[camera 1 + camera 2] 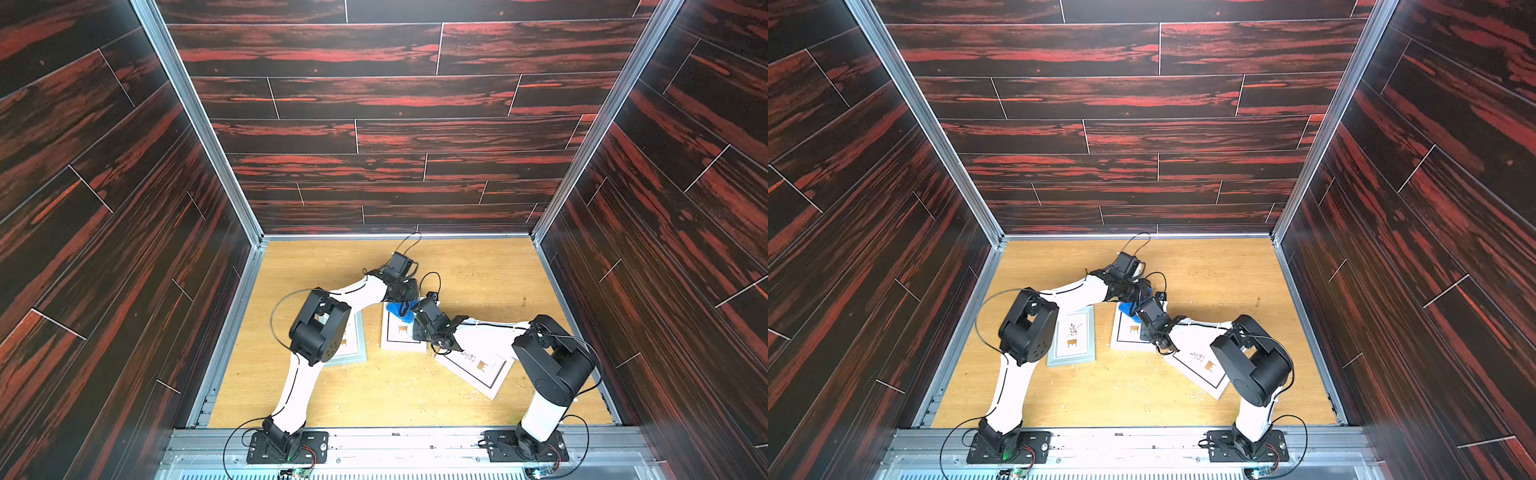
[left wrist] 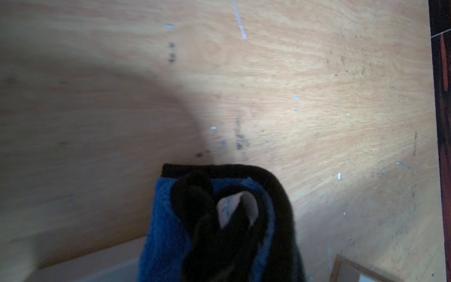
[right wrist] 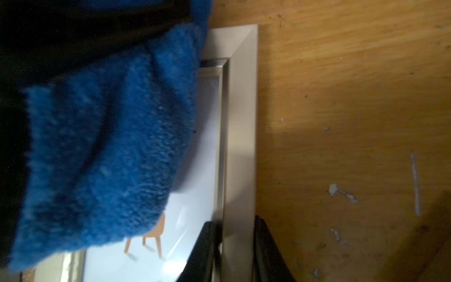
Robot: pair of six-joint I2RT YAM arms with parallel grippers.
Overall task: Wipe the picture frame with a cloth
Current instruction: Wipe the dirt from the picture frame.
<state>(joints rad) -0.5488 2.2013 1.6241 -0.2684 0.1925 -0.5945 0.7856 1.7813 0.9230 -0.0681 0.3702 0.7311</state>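
**Wiping stroke on the middle frame.** The left end effector (image 1: 403,300) is closed on the bright blue fluffy microfibre cloth with black edge trim (image 1: 398,311). The cloth is bunched into a wad resting on the far end of the pale silver-white rectangular picture frame (image 1: 400,340). That frame lies flat on the light wooden counter (image 1: 478,270). The right end effector (image 3: 238,246) is clamped across the frame's side moulding, one finger on the glass side and one outside the rim.

**Technique.**
- Draw the wad along the glass toward the near end in overlapping passes.
- Press lightly, so that the fluffy face and not the black trim meets the glass.
- Let the right arm bear down on the frame, not pull it.
- End each pass short of the right fingers; the patch they cover probably goes unwiped otherwise.
- Mind the two wrists, which stand close together.

**Writing.** A small white tag (image 2: 235,210) is sewn into the cloth, and its print is too blurred to read. The print under the glass shows a tan legged chair (image 3: 151,234). No words or brand can be read.

Two other frames lie to either side, apart from the cloth: a pale blue-grey one (image 1: 1071,360) and a tilted white one (image 1: 478,374).
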